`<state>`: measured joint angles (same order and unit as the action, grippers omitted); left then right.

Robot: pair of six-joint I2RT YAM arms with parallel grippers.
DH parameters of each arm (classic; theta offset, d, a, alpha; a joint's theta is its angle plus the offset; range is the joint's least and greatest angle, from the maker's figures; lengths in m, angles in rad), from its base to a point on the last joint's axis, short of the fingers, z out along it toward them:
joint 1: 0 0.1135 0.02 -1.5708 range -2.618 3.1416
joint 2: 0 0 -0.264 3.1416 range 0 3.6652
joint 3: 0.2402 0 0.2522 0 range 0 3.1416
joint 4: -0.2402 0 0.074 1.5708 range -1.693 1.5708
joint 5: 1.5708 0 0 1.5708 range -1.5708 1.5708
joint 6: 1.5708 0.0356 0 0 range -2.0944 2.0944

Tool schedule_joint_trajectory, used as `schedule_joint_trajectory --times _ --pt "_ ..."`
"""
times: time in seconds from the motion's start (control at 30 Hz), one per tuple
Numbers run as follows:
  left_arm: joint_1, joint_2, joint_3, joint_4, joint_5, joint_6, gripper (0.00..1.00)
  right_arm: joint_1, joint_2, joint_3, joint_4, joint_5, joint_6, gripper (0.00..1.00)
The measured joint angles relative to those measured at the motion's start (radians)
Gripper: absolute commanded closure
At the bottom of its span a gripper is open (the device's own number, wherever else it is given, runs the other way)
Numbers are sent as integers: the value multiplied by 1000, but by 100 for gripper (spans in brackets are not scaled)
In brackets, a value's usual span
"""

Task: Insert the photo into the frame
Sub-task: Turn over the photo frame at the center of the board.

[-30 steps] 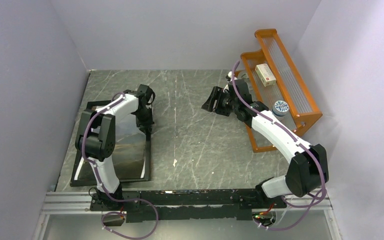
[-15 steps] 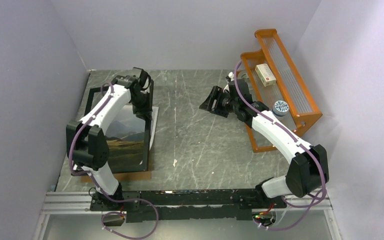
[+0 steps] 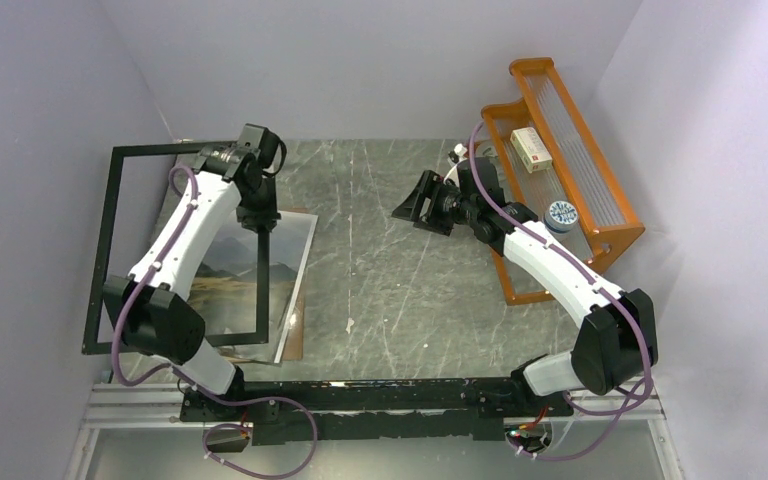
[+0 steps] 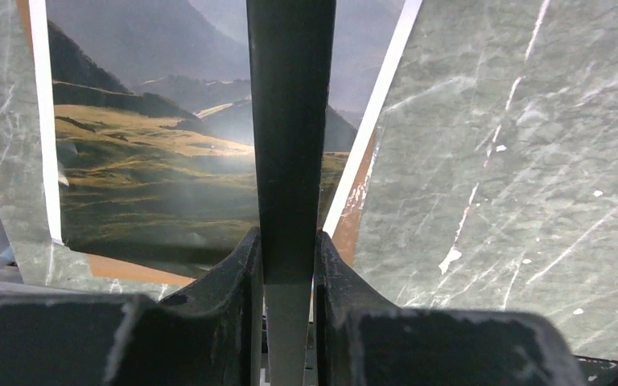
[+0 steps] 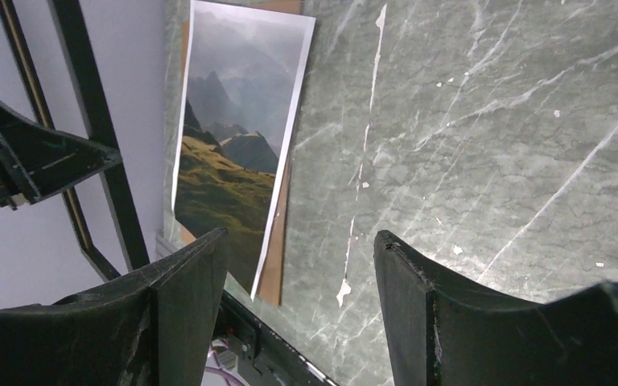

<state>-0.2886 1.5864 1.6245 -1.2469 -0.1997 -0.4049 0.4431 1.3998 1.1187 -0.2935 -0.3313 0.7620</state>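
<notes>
The frame (image 3: 103, 250) is a large thin black rectangle, raised off the table and tilted toward the left wall. My left gripper (image 3: 259, 212) is shut on its right bar (image 4: 290, 121), which runs straight up between the fingers (image 4: 288, 241). The photo (image 3: 288, 250) of dark mountains and yellow-green hills lies flat, image up, on the table below it (image 4: 145, 161), partly seen through the frame. My right gripper (image 3: 410, 205) hovers open over mid-table, apart from both; between its fingers (image 5: 302, 237) there is nothing, and the photo (image 5: 225, 161) and frame bars (image 5: 100, 145) show beyond.
A brown backing board (image 3: 295, 335) lies under the photo, its edge showing (image 4: 358, 217). An orange rack (image 3: 570, 150) stands at the right wall with a small box (image 3: 532, 148) and a round container (image 3: 560, 213). The left wall is close behind the frame.
The left arm has lifted the frame up and leftward off the photo, which now lies uncovered. The right gripper has opened a little wider and stayed in place.
</notes>
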Motion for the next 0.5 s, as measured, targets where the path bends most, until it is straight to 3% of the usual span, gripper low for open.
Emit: schedule_joint_trajectory --times 0.2,0.5 --pt "0 -46 76 -5 84 -1 97 0 0 0 0 -12 7 25" --pt "-1 -85 175 128 398 -68 97 0 -50 -2 45 -22 21 8"
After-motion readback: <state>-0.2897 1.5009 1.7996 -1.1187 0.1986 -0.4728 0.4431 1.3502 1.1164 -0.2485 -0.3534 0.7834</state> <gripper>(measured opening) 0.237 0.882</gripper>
